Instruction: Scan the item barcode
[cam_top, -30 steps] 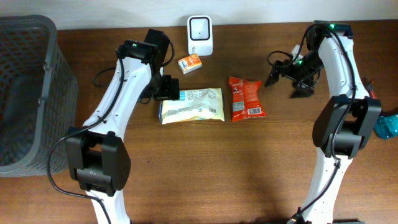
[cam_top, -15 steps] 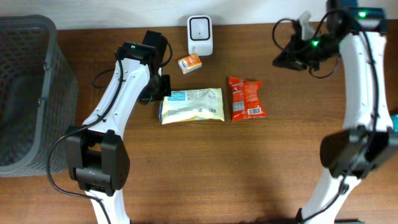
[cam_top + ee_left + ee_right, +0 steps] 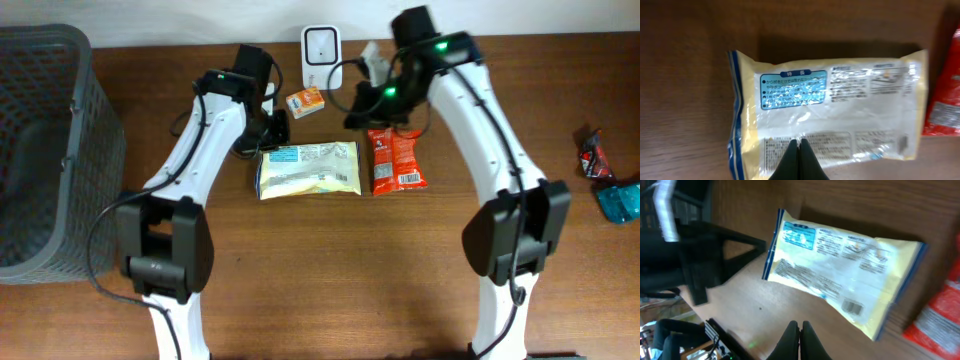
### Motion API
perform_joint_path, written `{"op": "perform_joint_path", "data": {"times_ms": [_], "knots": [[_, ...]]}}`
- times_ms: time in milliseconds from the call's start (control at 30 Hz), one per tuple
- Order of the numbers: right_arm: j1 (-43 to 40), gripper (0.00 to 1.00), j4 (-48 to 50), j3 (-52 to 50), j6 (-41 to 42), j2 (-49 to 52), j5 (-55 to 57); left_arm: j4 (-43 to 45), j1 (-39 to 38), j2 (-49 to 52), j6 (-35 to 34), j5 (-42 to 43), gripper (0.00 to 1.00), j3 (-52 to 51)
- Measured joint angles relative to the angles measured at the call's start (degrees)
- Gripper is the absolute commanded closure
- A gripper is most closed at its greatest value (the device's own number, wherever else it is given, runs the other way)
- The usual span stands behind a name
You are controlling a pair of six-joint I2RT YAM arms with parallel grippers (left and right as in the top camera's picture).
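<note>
Looks like a mock shop checkout: a scanner (image 3: 321, 55), packets (image 3: 308, 169) and a grey basket (image 3: 100, 160) on a wooden table (image 3: 340, 270).

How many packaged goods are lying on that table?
5: small orange box by the scanner; pale yellow pack and red packet mid-table; dark packet and teal item at right edge. Others may be hidden.

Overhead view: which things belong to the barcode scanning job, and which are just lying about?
Job: white scanner; cream packet; red packet; orange box.
Lying about: grey basket; teal item; dark wrapper.
</note>
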Motion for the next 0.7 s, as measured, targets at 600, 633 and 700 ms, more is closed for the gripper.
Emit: {"op": "perform_joint_path", "data": {"times_ms": [600,633,700], "knots": [[3.4,0.96,15.8,-18.1,7.6,9.1,-0.7,-0.4,0.1,10.7,0.0,-0.2,1.00,-0.2],[3.4,0.96,15.6,-18.1,8.0,9.1,0.0,-0.5,0.1,10.7,0.0,-1.0,1.00,-0.1],[3.6,0.96,13.4,-17.9,9.8,9.0,3.8,-1.4,0.0,10.7,0.0,-4.0,1.00,0.0]]}}
